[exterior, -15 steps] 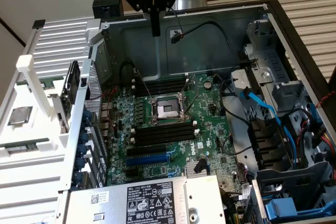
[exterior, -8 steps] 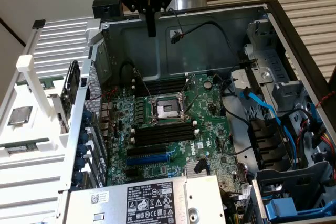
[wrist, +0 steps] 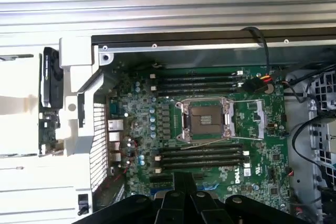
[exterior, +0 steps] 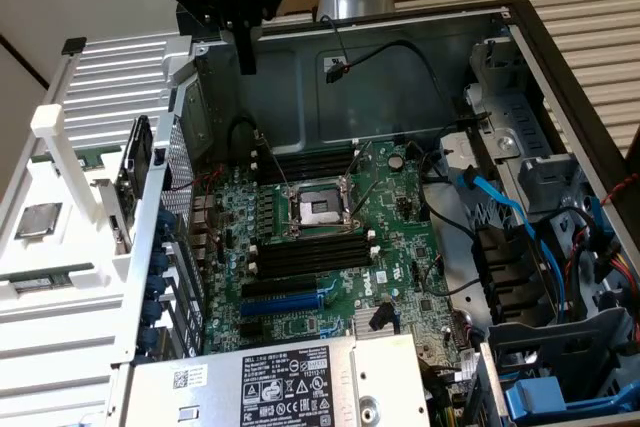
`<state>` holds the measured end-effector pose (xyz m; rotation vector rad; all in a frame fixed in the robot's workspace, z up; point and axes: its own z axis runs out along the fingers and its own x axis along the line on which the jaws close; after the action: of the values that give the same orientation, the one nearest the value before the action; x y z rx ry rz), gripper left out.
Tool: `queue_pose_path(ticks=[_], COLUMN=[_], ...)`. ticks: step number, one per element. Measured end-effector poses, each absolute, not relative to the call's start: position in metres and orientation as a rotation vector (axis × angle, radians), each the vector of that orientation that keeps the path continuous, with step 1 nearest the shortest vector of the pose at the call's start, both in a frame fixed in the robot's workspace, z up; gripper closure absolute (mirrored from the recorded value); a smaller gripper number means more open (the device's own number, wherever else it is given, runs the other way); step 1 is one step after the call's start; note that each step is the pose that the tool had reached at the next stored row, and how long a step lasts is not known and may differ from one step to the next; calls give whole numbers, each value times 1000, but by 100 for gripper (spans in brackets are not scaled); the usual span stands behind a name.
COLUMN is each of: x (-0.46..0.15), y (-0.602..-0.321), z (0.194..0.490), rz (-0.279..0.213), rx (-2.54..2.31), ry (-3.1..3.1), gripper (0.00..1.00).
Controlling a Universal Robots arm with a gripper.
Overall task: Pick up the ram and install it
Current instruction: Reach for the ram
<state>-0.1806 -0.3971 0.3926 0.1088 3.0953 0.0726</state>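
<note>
Here, in the exterior view, we see the gripper (exterior: 246,59) high above the back edge of the open case (exterior: 400,97). Its two black fingers are pressed together and there is nothing between them. The ram (exterior: 45,279) is well apart from it: a thin green strip that lies flat in a slot of the white rack (exterior: 60,367), at the exterior view's left, near the silver chip (exterior: 38,219). A dark card (exterior: 135,172) stands upright between the rack and the case. The wrist view looks straight down on the motherboard (wrist: 136,103). There we read the socket (wrist: 206,120) between two groups of black slots (wrist: 202,156), and the closed fingertips (wrist: 178,187) stand over the board's edge. On the rack in this view we cannot tell the ram with certainty.
</note>
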Motion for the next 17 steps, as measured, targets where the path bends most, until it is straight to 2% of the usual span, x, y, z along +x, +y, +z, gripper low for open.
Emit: queue_pose_path(ticks=[17], x=[-304], y=[-392], z=[392], rz=[73], rx=[109], ry=[3095], gripper=[90])
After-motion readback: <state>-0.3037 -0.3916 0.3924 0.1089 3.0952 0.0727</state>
